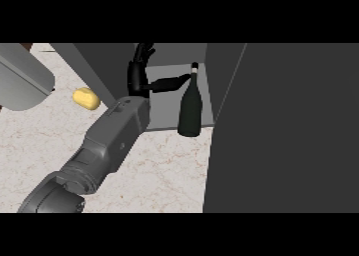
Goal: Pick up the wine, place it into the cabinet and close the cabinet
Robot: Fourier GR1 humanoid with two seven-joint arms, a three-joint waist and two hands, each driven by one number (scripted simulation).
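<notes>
Wine upright at cabinet front edge, neck pointing up-far. Left hand open, thumb touching neck, grasping nothing.

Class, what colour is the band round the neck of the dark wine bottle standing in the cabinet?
White, a narrow band near the top of the dark wine bottle, seen in the head view.

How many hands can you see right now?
1: a single hand reaches into the open cabinet, thumb toward the wine bottle neck. The other hand shows nowhere; it may be behind the cabinet door.
</notes>
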